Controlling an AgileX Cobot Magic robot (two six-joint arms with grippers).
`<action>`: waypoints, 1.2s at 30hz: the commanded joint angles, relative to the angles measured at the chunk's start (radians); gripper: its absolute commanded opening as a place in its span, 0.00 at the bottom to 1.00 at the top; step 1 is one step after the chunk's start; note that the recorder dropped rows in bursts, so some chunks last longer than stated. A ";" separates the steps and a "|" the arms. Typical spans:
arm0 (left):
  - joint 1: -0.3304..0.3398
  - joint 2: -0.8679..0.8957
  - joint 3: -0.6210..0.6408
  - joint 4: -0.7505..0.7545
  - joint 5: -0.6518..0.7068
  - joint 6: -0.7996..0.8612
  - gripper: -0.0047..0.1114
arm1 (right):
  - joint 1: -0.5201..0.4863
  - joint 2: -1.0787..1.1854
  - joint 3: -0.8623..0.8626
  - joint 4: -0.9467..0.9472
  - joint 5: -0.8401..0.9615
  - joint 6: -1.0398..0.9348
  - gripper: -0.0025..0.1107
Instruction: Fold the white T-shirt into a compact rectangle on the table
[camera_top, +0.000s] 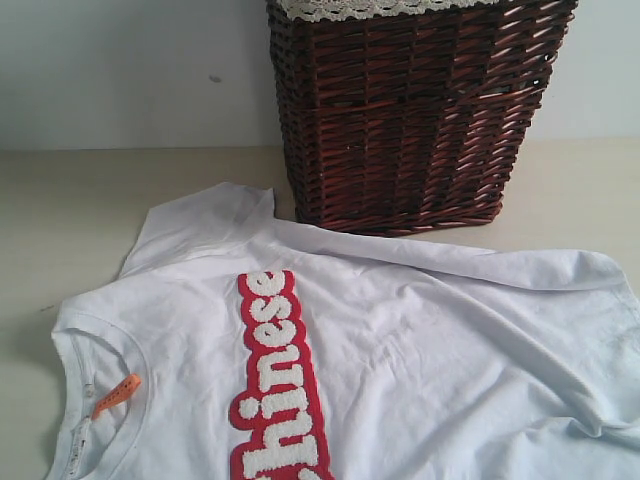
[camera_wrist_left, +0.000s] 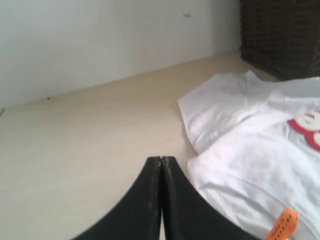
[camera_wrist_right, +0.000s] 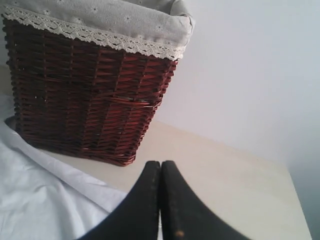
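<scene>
Pale counter (camera_top: 60, 215) under a spread-out white T-shirt (camera_top: 430, 340). Pinched tight together, holding nothing: left hand (camera_wrist_left: 161, 160) and right hand (camera_wrist_right: 160, 164). Shirt cut off at the lower edge of view.

white T-shirt (camera_top: 430, 340); red strip (camera_top: 278, 375), white lettering (camera_top: 283, 405); orange neck tag (camera_top: 116, 394); dark brown wicker basket (camera_top: 410, 130), pale lace-edged liner (camera_wrist_right: 100, 17); pale beige table (camera_top: 70, 210)

Soft cotton T-shirt (camera_top: 430, 350), woven wicker basket (camera_top: 410, 120)

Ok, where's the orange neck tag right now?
In the exterior view the orange neck tag sits low on the left, just inside the collar of the white T-shirt, left of the red lettering strip.
</scene>
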 joint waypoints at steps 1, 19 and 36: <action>0.001 -0.006 0.060 0.001 -0.014 0.016 0.04 | 0.001 -0.063 0.003 -0.018 0.104 0.003 0.02; 0.001 -0.006 0.084 0.001 -0.014 0.016 0.04 | 0.001 -0.161 0.055 -0.077 0.164 0.192 0.02; 0.001 -0.006 0.084 0.001 -0.012 0.016 0.04 | 0.001 -0.157 0.055 -0.071 0.157 0.205 0.02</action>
